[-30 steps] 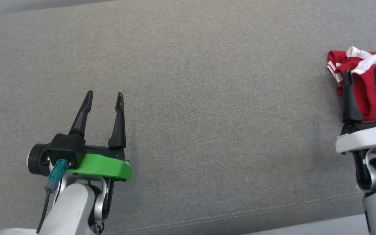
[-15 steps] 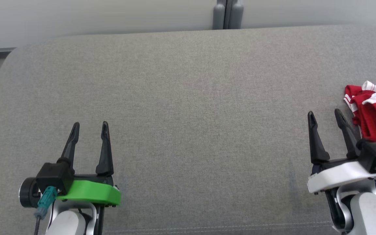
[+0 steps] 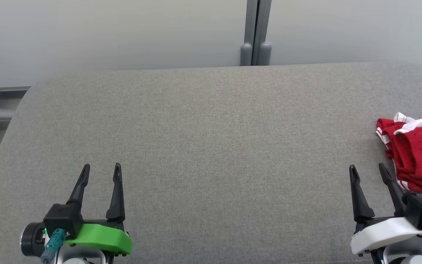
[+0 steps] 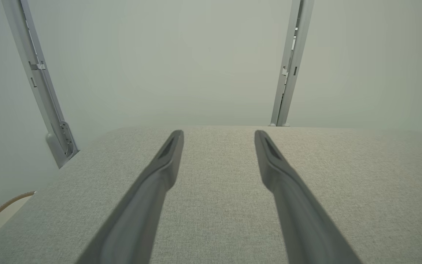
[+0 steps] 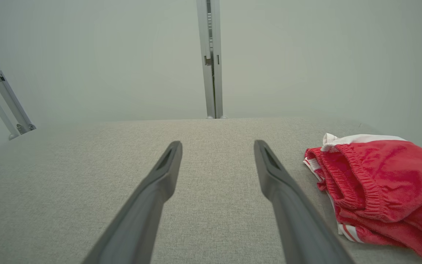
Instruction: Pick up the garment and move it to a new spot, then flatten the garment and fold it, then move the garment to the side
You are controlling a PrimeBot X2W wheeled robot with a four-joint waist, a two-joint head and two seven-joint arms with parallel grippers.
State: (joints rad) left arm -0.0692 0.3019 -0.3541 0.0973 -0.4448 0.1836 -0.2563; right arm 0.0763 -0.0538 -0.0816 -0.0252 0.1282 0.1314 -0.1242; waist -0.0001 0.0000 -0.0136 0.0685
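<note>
At the surface's right, the garment, likely soft and light, suits a waistband grasp; left tool and right tool stand released.

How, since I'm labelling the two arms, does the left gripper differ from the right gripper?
The left gripper sits on a green mount; the right gripper sits on a white mount. The left gripper stands over bare grey cushion, far from the red garment; the right gripper is close beside it. Both are open and empty, with long dark fingers pointing the same way.
</note>
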